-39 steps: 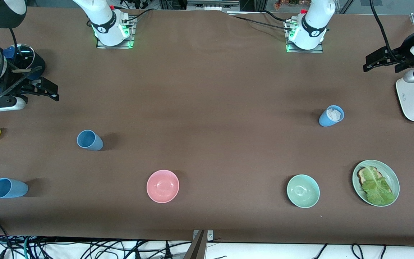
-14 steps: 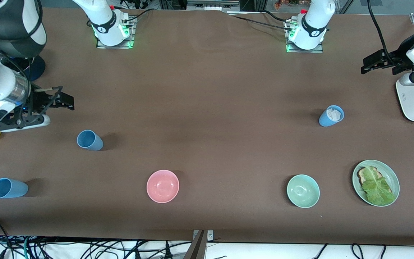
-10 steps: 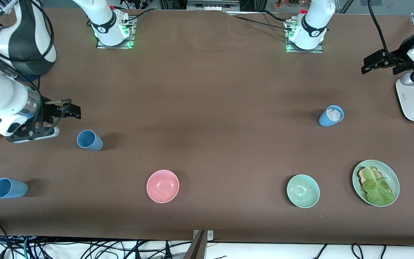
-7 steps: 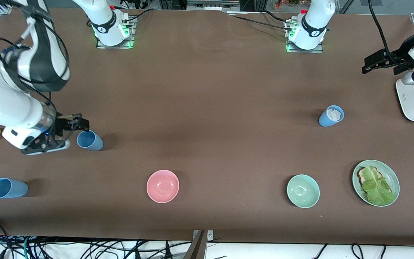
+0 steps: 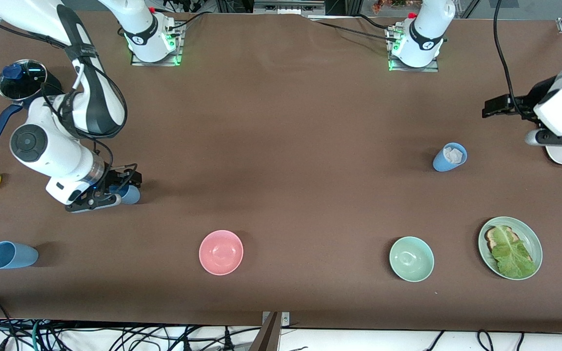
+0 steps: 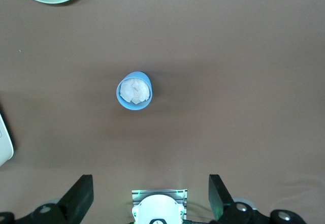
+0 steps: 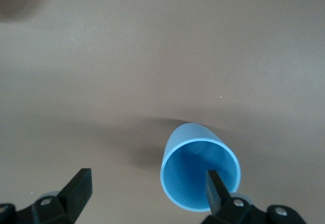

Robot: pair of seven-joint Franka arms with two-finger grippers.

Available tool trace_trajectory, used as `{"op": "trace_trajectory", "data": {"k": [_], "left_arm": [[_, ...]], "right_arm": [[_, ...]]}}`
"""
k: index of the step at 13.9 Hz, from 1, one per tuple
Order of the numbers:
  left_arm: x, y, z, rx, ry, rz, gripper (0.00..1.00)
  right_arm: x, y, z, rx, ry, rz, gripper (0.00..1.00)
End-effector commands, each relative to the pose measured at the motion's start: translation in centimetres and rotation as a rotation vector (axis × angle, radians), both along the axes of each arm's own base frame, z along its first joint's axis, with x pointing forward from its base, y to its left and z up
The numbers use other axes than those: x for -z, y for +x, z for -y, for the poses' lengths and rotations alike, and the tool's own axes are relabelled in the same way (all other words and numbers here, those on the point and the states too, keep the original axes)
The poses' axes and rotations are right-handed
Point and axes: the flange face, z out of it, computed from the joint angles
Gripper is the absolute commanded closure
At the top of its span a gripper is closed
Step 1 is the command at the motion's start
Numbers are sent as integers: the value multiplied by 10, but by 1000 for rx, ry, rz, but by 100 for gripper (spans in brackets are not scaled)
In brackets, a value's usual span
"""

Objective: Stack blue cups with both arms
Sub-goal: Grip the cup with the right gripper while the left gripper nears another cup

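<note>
Right tool is right on top of a cup but off-centre

The right tool [image 5: 124, 189] is spread wide over the empty blue cup [image 7: 200, 166], with one finger [image 7: 217, 192] above the rim, so it could clip and tip it. The left tool [image 5: 495, 105] hangs wide open, well apart from the cup with paper [image 5: 450, 156]; a third cup [image 5: 10, 255] sits near the counter [image 5: 281, 146] edge. Earlier, the right tool was up by the saucepan [image 5: 20, 80].

The glossy white right arm [image 5: 61, 122] bends down low over the counter, its black two-finger hand [image 5: 124, 184] with fingers spread wide. The glossy white left arm [image 5: 561, 105] hangs higher at its own end, its black hand [image 5: 493, 106] likewise spread open.
</note>
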Motion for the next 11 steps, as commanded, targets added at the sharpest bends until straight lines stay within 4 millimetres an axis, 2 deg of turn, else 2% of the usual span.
{"op": "trace_trajectory", "data": {"k": [1, 3, 6, 8, 11], "left_arm": [[30, -2, -28, 12, 0, 12, 0], [60, -3, -44, 51, -19, 25, 0], [100, -10, -44, 61, -16, 62, 0], [125, -25, -43, 61, -5, 118, 0], [158, -40, -48, 110, -4, 191, 0]], "right_arm": [[14, -17, -1, -20, 5, 29, 1], [23, -23, -1, -20, 5, 30, 1], [35, -31, 1, -16, 5, 15, 2], [42, -36, 2, -15, 7, 27, 2], [42, -35, 2, -16, 7, 29, 2]]}}
